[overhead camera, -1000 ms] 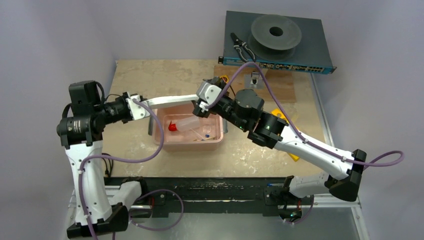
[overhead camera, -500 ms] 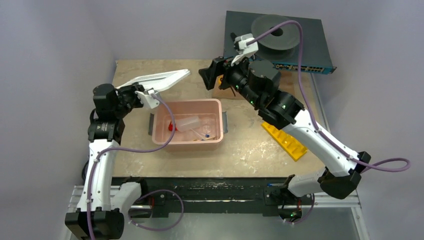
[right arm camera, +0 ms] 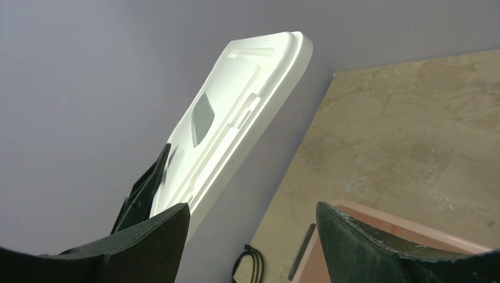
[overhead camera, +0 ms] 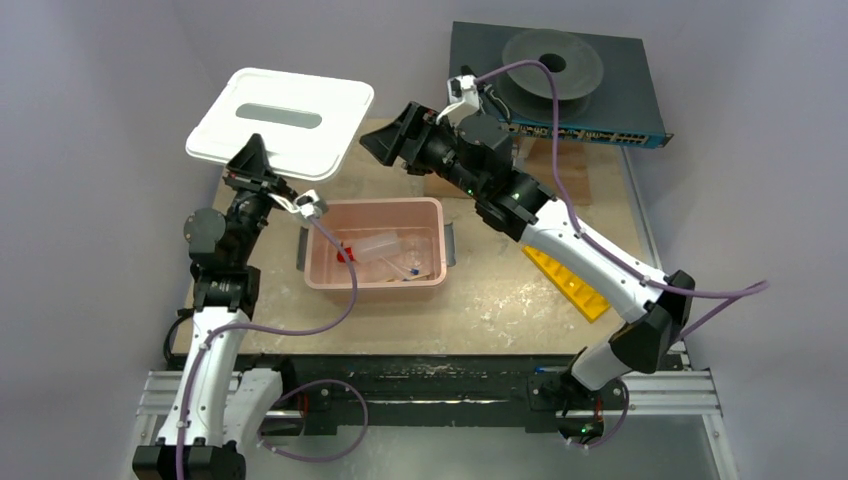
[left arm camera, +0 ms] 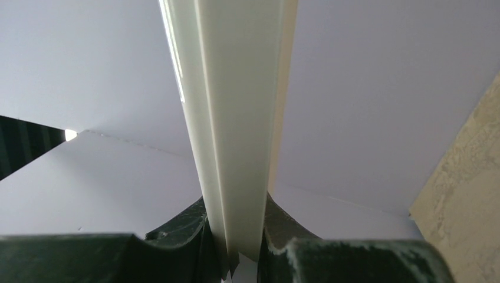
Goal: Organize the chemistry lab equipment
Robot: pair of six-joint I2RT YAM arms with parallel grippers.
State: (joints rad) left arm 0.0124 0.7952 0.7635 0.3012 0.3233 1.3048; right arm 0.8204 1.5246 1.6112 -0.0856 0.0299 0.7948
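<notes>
left tool clamps the white lid aloft, right tool gapes empty behind the pink bin.

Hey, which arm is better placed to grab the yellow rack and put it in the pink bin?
Right. The right pincer is open and empty, and the yellow rack lies beside that arm. The left pincer is shut on the white lid.

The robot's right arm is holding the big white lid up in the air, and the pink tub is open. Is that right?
No, it is the left arm's fingers that pinch the white lid, as the left wrist view shows. The pink tub is open.
</notes>
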